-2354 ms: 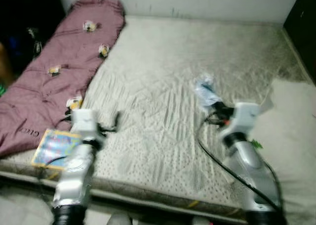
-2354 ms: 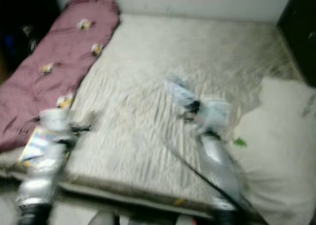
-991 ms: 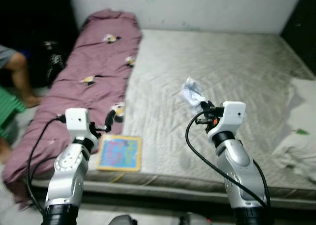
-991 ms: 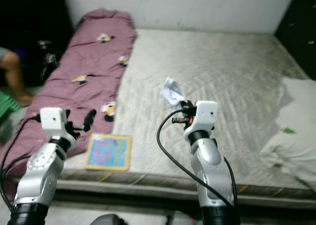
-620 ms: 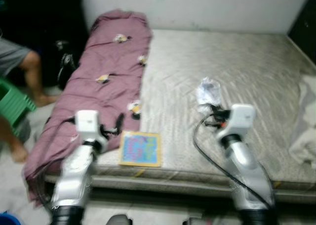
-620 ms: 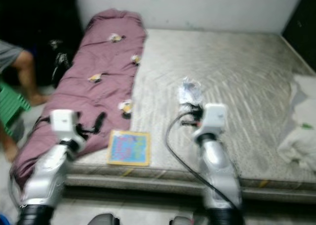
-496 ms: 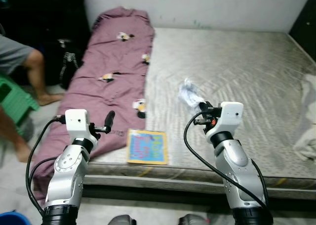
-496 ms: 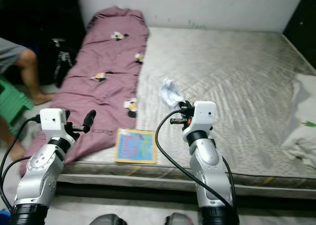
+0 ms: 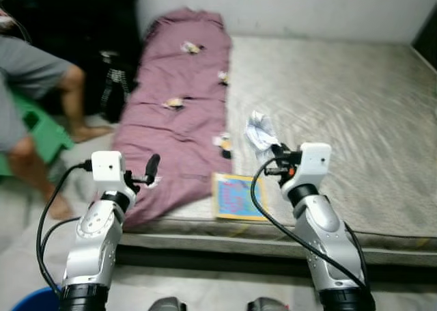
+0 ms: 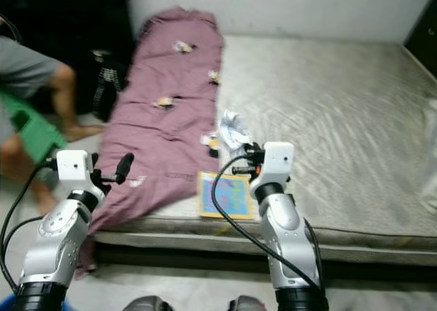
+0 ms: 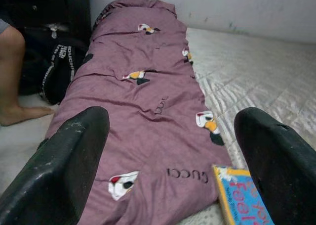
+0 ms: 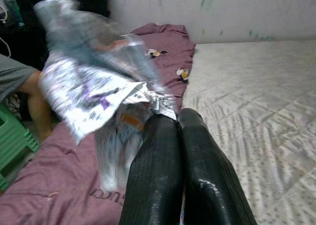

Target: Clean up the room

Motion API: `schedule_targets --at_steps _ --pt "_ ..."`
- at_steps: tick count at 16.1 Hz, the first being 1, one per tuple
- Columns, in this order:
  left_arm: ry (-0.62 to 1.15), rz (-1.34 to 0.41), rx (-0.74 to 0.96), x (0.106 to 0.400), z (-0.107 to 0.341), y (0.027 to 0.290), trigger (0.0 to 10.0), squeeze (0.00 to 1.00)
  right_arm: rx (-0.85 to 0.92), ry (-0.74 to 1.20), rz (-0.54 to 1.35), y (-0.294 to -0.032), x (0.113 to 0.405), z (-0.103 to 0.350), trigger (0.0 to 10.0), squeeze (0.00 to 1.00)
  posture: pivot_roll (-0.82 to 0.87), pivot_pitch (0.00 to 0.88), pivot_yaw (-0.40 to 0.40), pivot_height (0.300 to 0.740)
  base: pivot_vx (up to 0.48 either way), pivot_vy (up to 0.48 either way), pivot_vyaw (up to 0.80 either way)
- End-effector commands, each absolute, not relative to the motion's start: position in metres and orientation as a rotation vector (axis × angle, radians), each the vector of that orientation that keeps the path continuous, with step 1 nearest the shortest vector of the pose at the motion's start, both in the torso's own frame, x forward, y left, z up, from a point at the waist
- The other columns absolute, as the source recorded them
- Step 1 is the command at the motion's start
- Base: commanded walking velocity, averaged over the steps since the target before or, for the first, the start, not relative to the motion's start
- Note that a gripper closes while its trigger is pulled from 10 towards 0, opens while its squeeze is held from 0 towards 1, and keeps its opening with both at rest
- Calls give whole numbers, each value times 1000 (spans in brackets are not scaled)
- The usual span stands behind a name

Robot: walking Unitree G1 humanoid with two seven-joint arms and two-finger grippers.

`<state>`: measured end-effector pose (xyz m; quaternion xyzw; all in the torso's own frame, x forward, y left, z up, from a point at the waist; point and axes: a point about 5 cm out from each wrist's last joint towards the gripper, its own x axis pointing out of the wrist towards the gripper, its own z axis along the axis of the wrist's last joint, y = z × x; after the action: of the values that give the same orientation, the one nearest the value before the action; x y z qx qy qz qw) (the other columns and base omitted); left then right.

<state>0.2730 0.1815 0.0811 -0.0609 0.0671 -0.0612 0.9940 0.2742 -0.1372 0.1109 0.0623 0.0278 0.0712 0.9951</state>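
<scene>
Bare grey mattress filled the room, light wall behind, with a maroon blanket running along its left side and drooping over the near edge. A colourful picture book lay flat on the mattress at the near edge, just beside the blanket. A person sat at far left on a green stool, with a black bag on the floor by the blanket. Right gripper was raised over the near part of the mattress, fingers pressed together, pinching a crumpled plastic wrapper that stuck up from the tips. Left gripper was held out over the blanket's near end, fingers spread wide, carrying nothing. Judged step: trash collected and in transit. Next move would call for finding a bin and keeping the pinch tight on the way. Book and blanket not yet tidied
</scene>
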Motion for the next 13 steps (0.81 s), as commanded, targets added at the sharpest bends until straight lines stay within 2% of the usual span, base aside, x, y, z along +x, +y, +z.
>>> schedule_targets --at_steps 1,8,9,13 --pt "138 -147 -126 275 81 172 10000 0 117 56 125 -146 273 111 10000 0 -38 0 14 740 0 480 0" --pt "82 -121 -103 281 94 173 10000 0 98 9 147 -145 283 127 10000 0 -13 0 8 740 0 471 0" --pt "68 -119 -93 279 96 174 10000 0 102 2 149 -145 283 128 10000 0 -21 0 6 740 0 0 0" --pt "108 -96 -108 274 87 178 10000 0 90 21 205 -134 276 122 10000 0 -19 0 0 740 0 0 789"
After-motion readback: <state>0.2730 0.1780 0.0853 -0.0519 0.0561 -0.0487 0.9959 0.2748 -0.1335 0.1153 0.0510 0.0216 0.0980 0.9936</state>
